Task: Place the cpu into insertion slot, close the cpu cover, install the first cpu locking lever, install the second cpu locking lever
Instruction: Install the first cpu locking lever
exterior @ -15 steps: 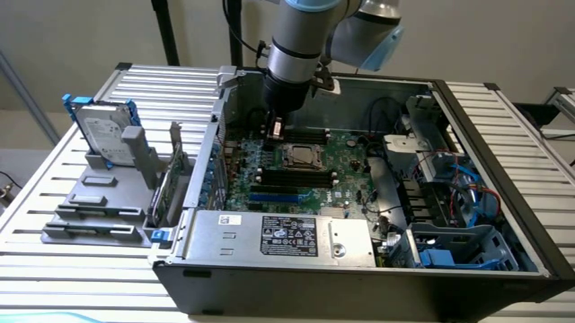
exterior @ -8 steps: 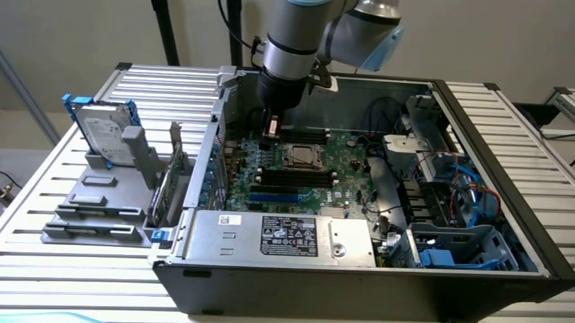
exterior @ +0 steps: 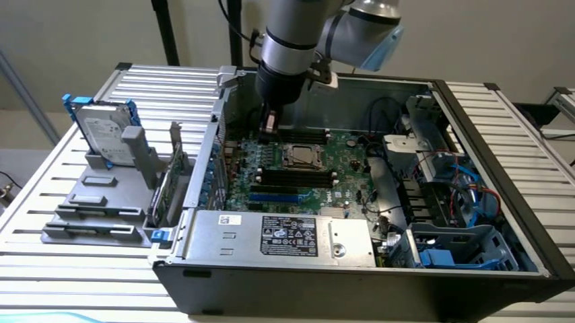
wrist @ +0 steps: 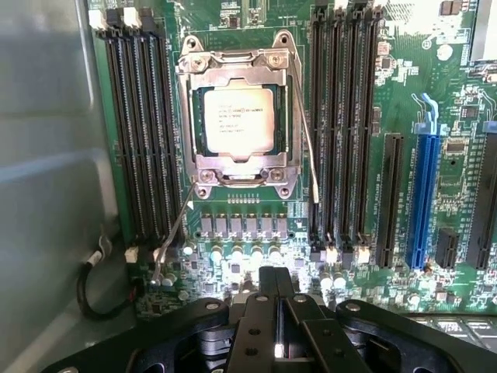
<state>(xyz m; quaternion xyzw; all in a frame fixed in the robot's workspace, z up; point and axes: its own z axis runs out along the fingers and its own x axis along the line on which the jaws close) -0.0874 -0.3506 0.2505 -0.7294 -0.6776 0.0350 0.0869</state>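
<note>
Claw (wrist: 277, 281) shut tight, gripping nothing, cpu (wrist: 238, 119) seated under lowered cpu cover (wrist: 237, 167), just ahead of claw tips

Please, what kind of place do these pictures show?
Probably a robotics lab bench: a robot arm reaches into an open computer case on a slatted metal table, beside a hard drive.

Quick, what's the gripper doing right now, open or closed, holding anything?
Gripper: closed, fingers pressed together, holding nothing, hovering over the board near the cpu.
</note>
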